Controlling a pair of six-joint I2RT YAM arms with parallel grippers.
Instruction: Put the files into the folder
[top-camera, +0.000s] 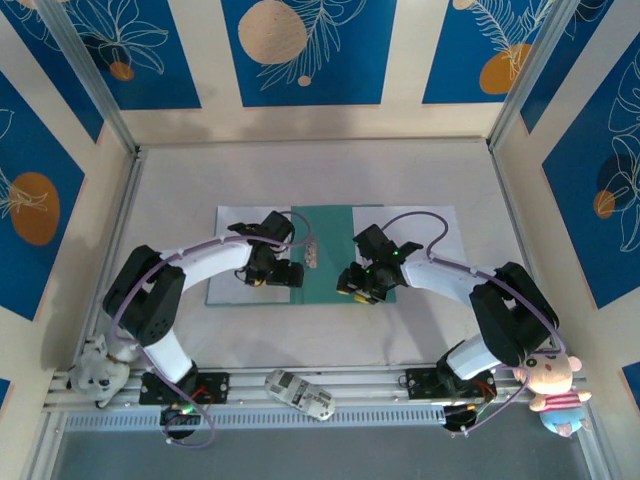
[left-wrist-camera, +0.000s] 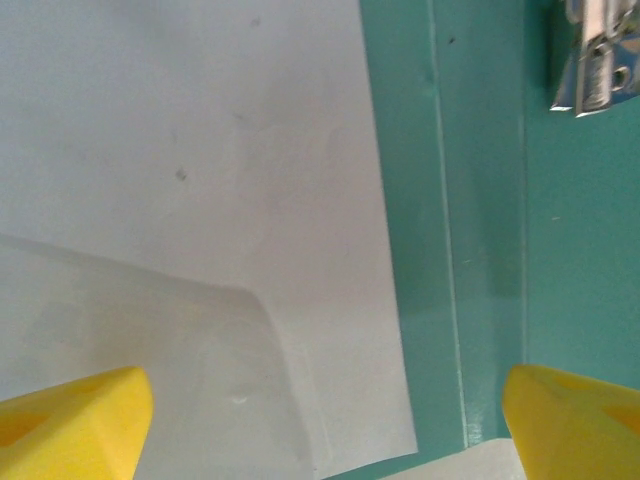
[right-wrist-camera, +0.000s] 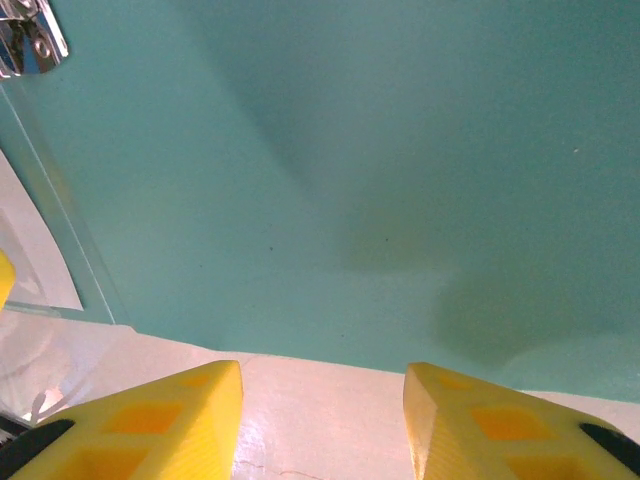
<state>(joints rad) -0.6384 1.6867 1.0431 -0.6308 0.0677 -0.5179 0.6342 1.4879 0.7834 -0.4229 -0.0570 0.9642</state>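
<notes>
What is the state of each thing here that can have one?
folder: open, lying flat.
metal clip: holds no paper.
left sheet: loose, flat on the folder's left half.
right sheet: loose, flat at the folder's right side.
left gripper: open, empty.
right gripper: open, empty.

You have one teal folder (top-camera: 328, 228), lying open and flat at centre with a metal clip (top-camera: 310, 252) at its spine, a first white file (top-camera: 238, 222) flat on its left cover, and a second white file (top-camera: 432, 228) flat at its right edge.
</notes>
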